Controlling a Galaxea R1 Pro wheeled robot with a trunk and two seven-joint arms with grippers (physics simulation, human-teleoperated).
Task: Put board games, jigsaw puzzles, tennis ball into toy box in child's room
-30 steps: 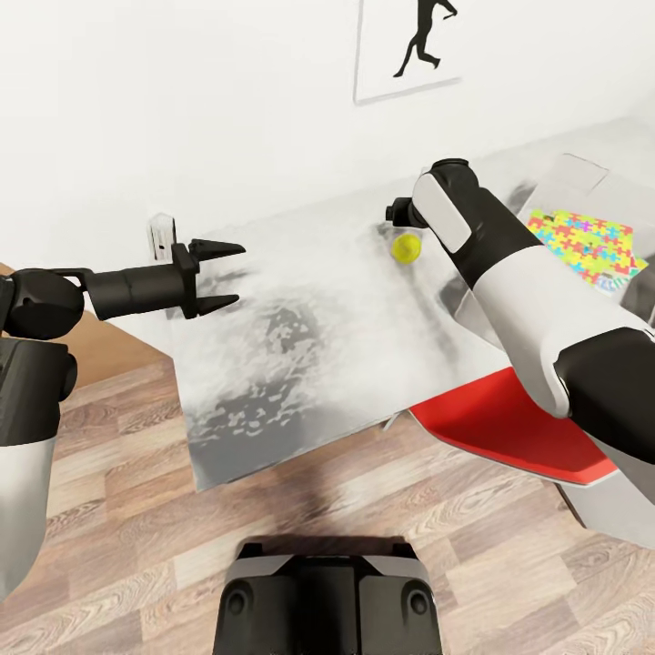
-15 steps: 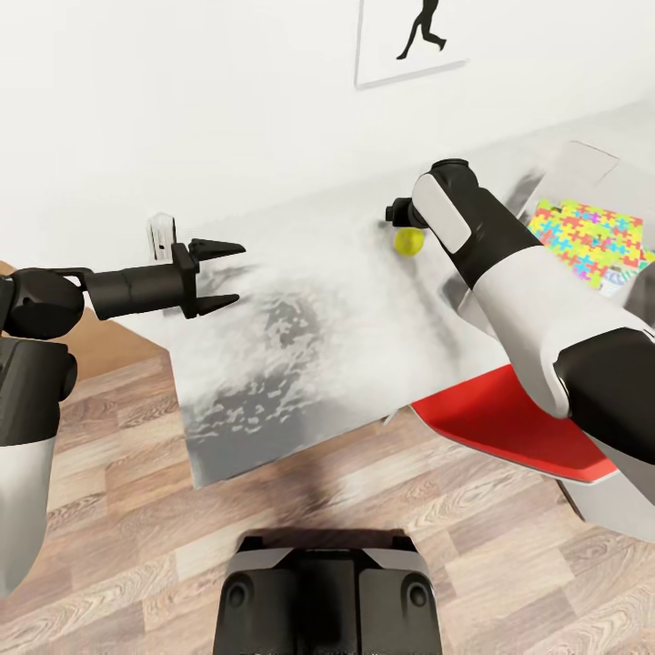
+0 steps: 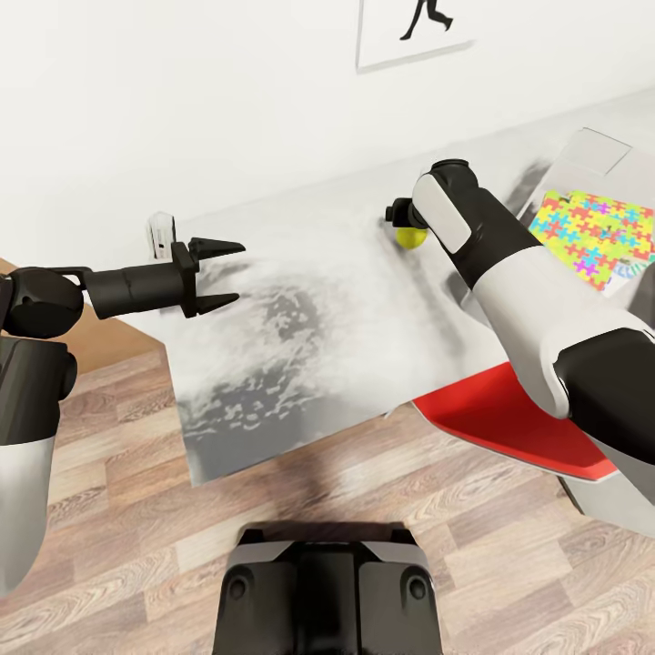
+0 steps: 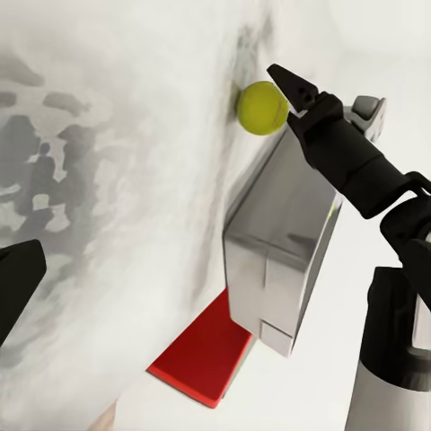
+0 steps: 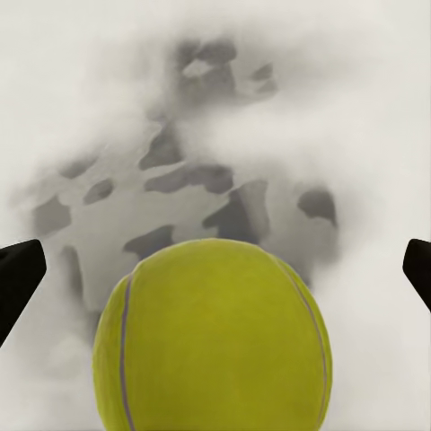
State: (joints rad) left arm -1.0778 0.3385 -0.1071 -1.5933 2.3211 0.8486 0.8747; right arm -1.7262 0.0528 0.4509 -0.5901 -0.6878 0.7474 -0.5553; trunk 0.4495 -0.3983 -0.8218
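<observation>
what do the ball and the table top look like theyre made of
Tennis ball: matte yellow-green, felt-like, with a thin grey curved seam; rendered, so the fuzz is only suggested. Table: smooth pale grey-white top with dark mottled patches, perhaps glossy laminate or stone; the look leaves it open.

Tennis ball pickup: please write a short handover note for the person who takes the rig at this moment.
Right gripper: open, fingertips either side of the yellow-green tennis ball, not closed on it.
Left gripper: open, empty, held above the left part of the pale grey-white table.
The ball sits on the table; a many-coloured jigsaw puzzle lies flat at the table's right end, beyond the red chair.
Done: nothing visibly stowed here.
Left: close on the ball, lift it and carry it to the toy box, then the puzzle and the other toys.
</observation>
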